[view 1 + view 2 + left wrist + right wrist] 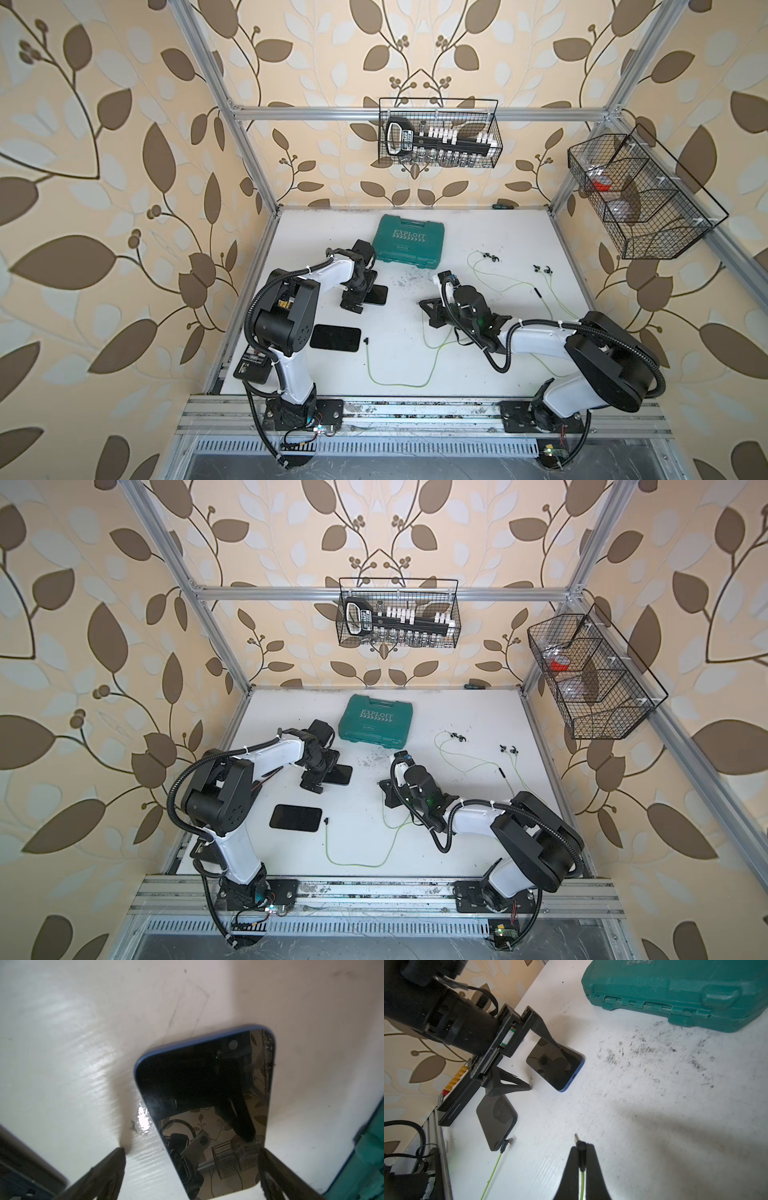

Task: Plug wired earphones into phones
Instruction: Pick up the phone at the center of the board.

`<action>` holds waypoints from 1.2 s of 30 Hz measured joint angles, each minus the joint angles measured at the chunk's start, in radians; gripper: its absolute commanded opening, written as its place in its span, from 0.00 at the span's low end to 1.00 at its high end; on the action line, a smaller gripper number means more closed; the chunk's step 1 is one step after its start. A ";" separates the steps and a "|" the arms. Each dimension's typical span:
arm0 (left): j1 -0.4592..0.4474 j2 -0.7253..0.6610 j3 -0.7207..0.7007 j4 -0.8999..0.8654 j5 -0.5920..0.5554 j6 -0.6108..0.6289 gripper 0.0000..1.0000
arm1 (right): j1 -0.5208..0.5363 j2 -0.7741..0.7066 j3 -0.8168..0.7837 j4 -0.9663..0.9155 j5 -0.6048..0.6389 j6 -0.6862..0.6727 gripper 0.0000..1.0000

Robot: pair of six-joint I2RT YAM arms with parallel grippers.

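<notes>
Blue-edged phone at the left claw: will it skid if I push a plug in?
Probably skids: the phone lies flat on the glossy table, and the left claw stands open over it, not clamping. Flat and low, it likely won't tip. Its mirror-like screen looks slippery.

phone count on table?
2. One phone lies between the fingers of the open left hand, near the green case. The other phone lies nearer the front, beside the left arm. None seems hidden.

A robotics lab cell: aluminium-profile frame (311,111), leaf-wallpaper panels (104,166), white counter (415,365), wire basket (457,162) at twelve o'clock, mounting rail (415,415) at six.
</notes>
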 measured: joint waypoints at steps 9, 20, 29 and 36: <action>0.000 0.102 0.143 -0.077 -0.026 -0.002 0.99 | -0.001 0.000 0.001 -0.004 0.015 -0.010 0.00; 0.000 0.171 0.198 -0.159 -0.025 -0.038 0.89 | -0.001 0.000 0.008 -0.017 0.022 -0.010 0.00; 0.000 0.179 0.208 -0.164 0.002 -0.053 0.62 | -0.001 0.035 0.028 -0.009 -0.010 -0.006 0.00; 0.001 0.168 0.195 -0.150 0.011 -0.053 0.62 | -0.001 0.084 0.045 0.011 -0.052 0.017 0.00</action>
